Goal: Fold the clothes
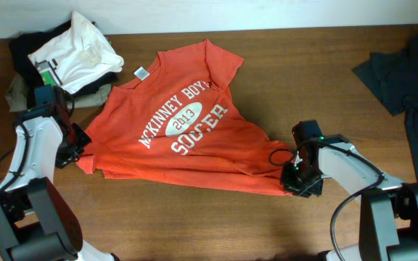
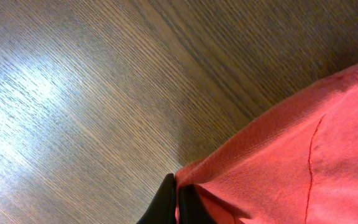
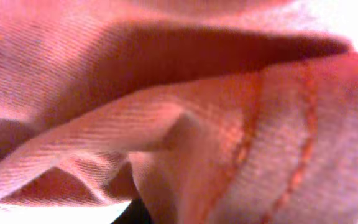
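A: Arms, how were they set?

B: Both low, near the front edge of the counter (image 1: 216, 225). L arm rose from the bottom-left corner, bent at the elbow, wrist turned in twd the middle. R arm came from bottom-right, forearm reaching left, wrist dipped to the counter.

A: Left claw (image 1: 79, 150)?

B: Pressed together on the shirt (image 1: 187, 130), at its lower-left corner. Wrist view showed the dark fingers (image 2: 165, 205) nipping the cloth edge, wood grain to the upper left.

A: Right claw (image 1: 294, 183)?

B: Still closing on the shirt, at the lower-right corner. Wrist view was nearly all red cloth, blurred, bunched down into a dark tip at the bottom. From overhead the corner was drawn to a point right in it.

A: Which way did the shirt point?

B: Front up, spread flat-ish mid-counter. Neck tag (image 1: 141, 72) at upper left, one sleeve up top. Long axis ran diagonal, collar at upper left to lower right. Lettering (image 1: 191, 123) slanted up to the right.

A: So vs. the claws?

B: It lay btwn them, bottom edge running from one claw to the other, the rest behind that line.

A: Anything else?

B: White shirt (image 1: 78, 43) on a dark pile at far left, just off the collar. Dark clothes (image 1: 408, 65) far right, well apart.
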Motion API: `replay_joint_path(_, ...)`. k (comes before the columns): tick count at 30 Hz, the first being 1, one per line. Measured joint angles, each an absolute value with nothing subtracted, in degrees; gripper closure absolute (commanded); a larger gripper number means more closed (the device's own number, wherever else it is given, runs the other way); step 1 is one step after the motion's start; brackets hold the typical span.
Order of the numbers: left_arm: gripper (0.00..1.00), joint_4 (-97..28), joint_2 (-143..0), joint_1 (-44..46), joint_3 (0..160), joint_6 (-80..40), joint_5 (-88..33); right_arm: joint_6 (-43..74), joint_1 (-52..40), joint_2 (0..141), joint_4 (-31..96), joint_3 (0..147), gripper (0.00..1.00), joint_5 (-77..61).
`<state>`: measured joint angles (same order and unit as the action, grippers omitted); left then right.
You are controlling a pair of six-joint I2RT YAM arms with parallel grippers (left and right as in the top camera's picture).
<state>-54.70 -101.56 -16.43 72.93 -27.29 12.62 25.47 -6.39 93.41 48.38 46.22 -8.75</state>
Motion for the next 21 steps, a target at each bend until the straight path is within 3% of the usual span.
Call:
replay_joint_path(8,0.99,-56.86,-100.07,-16.43,72.93,-27.29,12.27,25.76,-6.46,88.62,60.6,53.87,0.96,-6.9)
replay_joint_path(13,0.99,-59.68,-80.2,-16.47,72.99,-27.29,12.01,24.01,-6.46,80.29,70.32,68.34,0.86,-5.82)
replay_joint_path(17,0.99,-60.38,-75.26,-16.49,73.14,-27.27,11.97,23.35,-6.46,79.7,69.49,69.32,0.83,-5.37)
replay_joint_path(19,1.0,-60.55,-75.83,-16.47,73.14,-27.29,11.31,23.35,-6.46,79.66,65.73,68.55,0.89,-5.34)
replay_joint_path(21,0.99,-60.55,-78.11,-16.47,73.17,-27.29,10.79,23.31,-6.46,79.92,62.3,65.58,0.83,-5.32)
